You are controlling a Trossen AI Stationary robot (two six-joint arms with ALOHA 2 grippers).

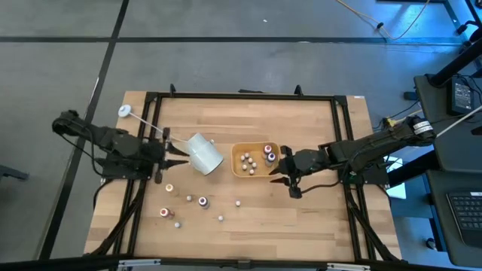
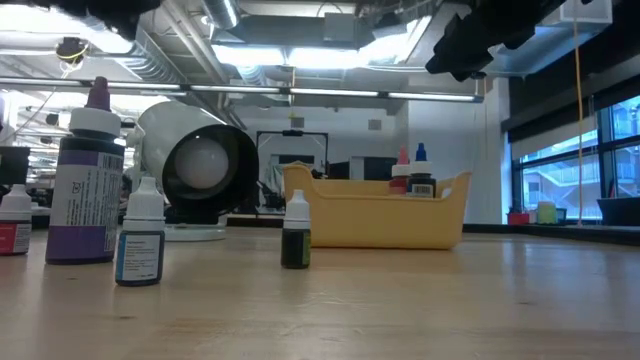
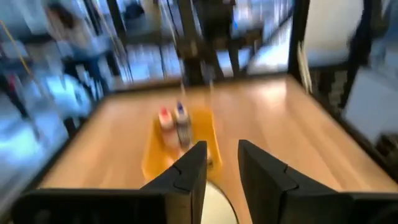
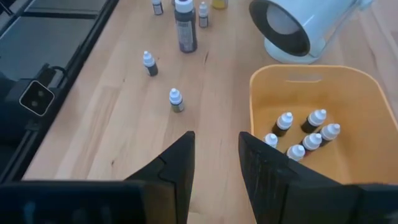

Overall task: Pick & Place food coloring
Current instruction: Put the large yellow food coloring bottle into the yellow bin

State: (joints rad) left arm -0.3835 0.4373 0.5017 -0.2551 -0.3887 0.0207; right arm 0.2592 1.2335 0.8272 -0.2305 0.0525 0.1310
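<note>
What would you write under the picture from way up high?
Two robot arms beside a white lamp and an orange tray.

Robotics lab, exposed ceiling ducts (image 2: 250, 50), framed wooden test table (image 1: 301, 211), workstation keyboard (image 1: 461, 211)

Lamp left of the tray (image 1: 238, 169) of bottles (image 1: 251, 159), loose bottles (image 1: 202, 202) before both

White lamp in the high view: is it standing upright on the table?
Yes. The white lamp stands on its base beside the orange tray, its open mouth facing sideways.
</note>
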